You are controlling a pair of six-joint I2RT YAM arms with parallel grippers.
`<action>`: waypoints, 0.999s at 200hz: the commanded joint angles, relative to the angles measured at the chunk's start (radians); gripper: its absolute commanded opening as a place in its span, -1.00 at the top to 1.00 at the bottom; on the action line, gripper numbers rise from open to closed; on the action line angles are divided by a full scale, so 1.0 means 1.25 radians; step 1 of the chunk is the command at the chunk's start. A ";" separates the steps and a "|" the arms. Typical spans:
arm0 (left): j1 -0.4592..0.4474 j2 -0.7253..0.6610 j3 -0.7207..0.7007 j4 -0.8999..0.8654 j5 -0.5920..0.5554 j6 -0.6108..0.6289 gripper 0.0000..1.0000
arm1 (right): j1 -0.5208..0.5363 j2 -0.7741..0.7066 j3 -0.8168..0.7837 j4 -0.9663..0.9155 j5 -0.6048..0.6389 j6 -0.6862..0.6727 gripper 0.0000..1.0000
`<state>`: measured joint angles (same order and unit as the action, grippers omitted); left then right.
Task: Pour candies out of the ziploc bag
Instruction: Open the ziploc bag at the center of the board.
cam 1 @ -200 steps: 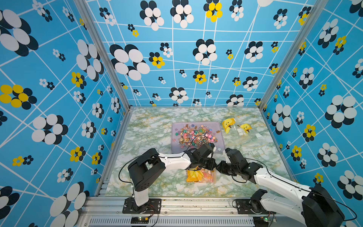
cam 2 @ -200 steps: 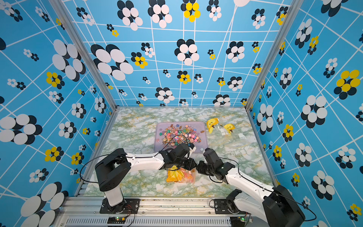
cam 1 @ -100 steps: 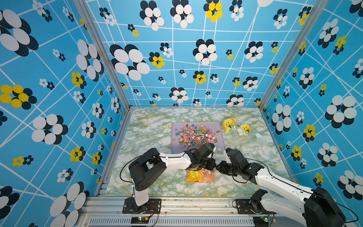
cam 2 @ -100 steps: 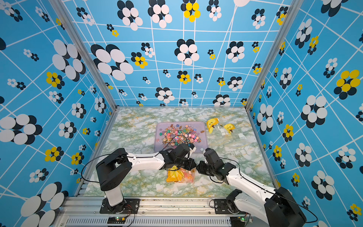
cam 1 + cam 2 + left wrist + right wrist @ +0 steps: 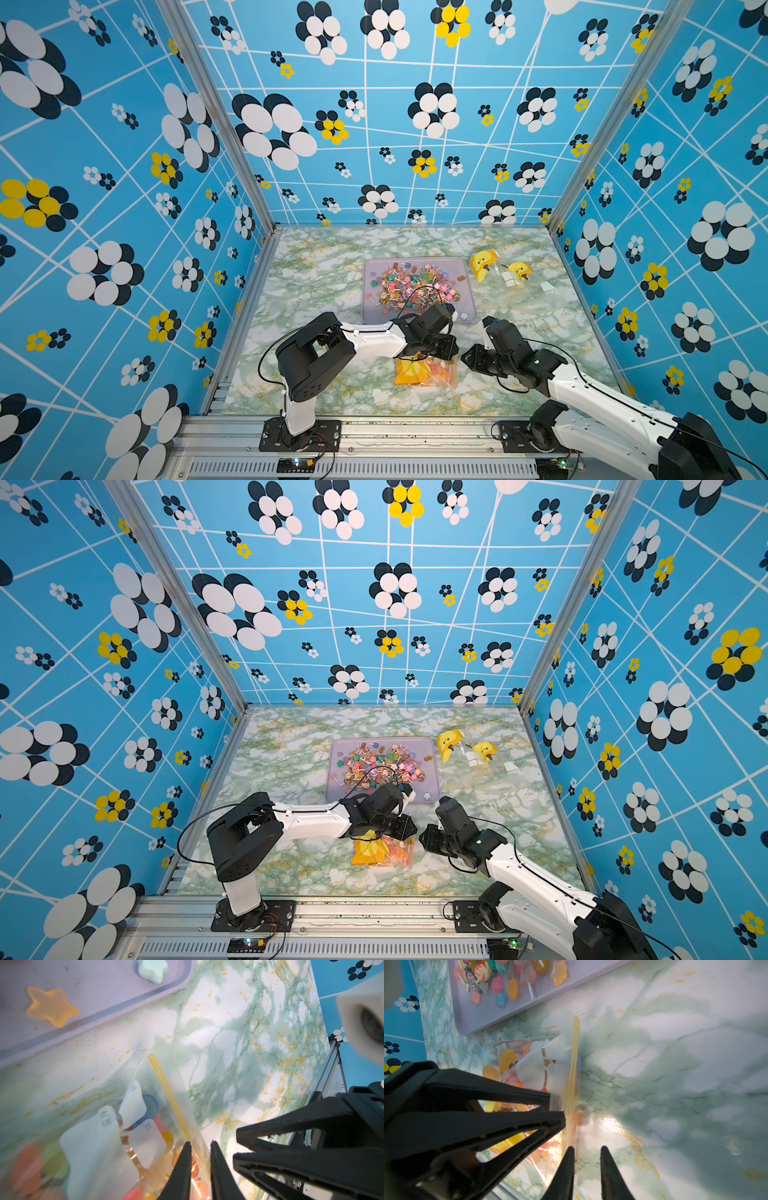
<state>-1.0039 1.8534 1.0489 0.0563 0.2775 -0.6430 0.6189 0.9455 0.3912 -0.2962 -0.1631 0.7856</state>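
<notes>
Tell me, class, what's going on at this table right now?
Two robot arms are working on a clear zip bag holding candies, which lies on the marble table in front of a lilac tray. The tray holds a heap of loose sweets. The left gripper has its fingers narrowly apart astride the bag's yellow zip edge, not clearly pinching it. The right gripper, fingers also slightly apart, is beside that edge over bare table. The bag is not yet lifted.
</notes>
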 commanded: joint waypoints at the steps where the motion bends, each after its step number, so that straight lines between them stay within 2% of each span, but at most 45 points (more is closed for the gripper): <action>1: -0.006 0.018 0.025 -0.001 0.007 0.003 0.59 | -0.004 -0.012 -0.001 0.003 -0.012 -0.009 0.49; 39: -0.006 0.023 0.036 -0.002 0.011 0.004 0.58 | -0.005 -0.006 -0.008 0.046 -0.032 -0.004 0.43; 107: -0.005 0.019 0.035 -0.002 0.014 0.004 0.56 | -0.004 0.059 -0.026 0.131 -0.046 0.021 0.46; 200: 0.001 0.005 0.022 -0.001 0.012 0.009 0.56 | -0.004 0.034 -0.038 0.097 -0.016 0.023 0.56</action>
<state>-1.0027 1.8671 1.0691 0.0563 0.2810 -0.6426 0.6186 0.9939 0.3588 -0.1631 -0.2108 0.8085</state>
